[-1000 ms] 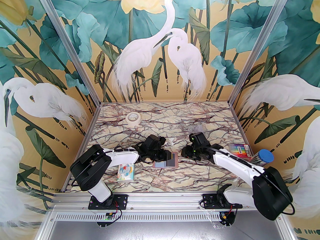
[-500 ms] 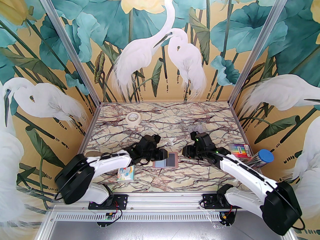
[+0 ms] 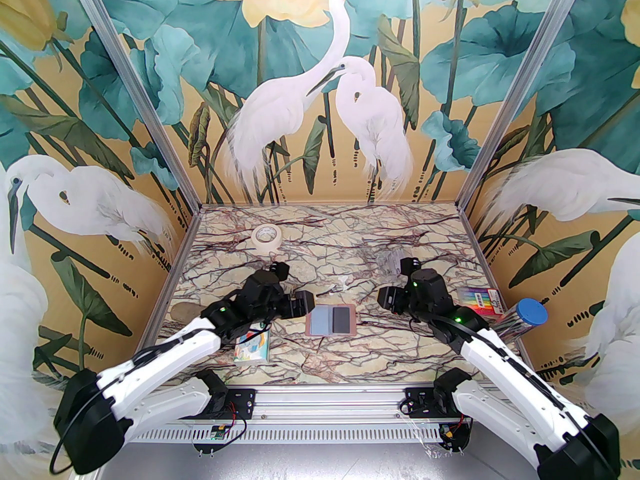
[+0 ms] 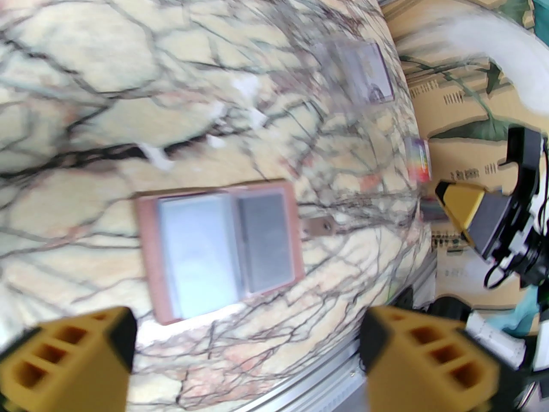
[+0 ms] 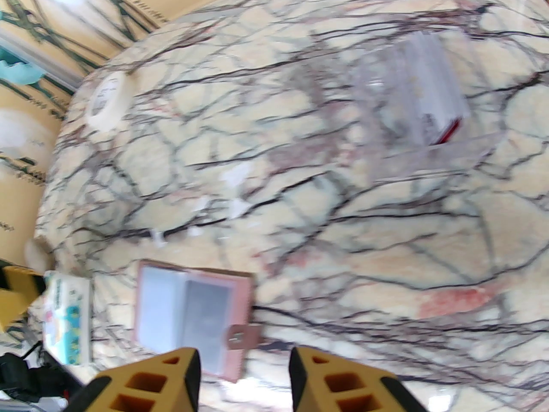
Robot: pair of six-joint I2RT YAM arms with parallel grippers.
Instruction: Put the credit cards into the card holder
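Observation:
The pink card holder (image 3: pixel 331 321) lies open and flat on the marbled table, pale blue-grey pockets up. A dark credit card (image 3: pixel 341 319) sits in its right-hand pocket, also seen as the dark card (image 4: pixel 263 243) in the left wrist view. My left gripper (image 3: pixel 300 305) hovers just left of the holder (image 4: pixel 218 251), open and empty. My right gripper (image 3: pixel 387 300) hangs right of the holder (image 5: pixel 193 311), open with nothing between its fingers. More credit cards (image 5: pixel 433 101), pale with a red edge, stand in a clear box (image 3: pixel 395 263).
A tape roll (image 3: pixel 265 238) lies at the back left. A cartoon-printed tissue pack (image 3: pixel 252 345) rests under my left forearm. A colourful packet (image 3: pixel 480 300) and a blue-capped tube (image 3: pixel 530 313) sit at the right edge. Small white scraps (image 3: pixel 340 284) lie behind the holder.
My left gripper opened wide and drew back left off the holder, leaving the dark card in the right pocket. My right gripper moved away to the right and its jaws widened.

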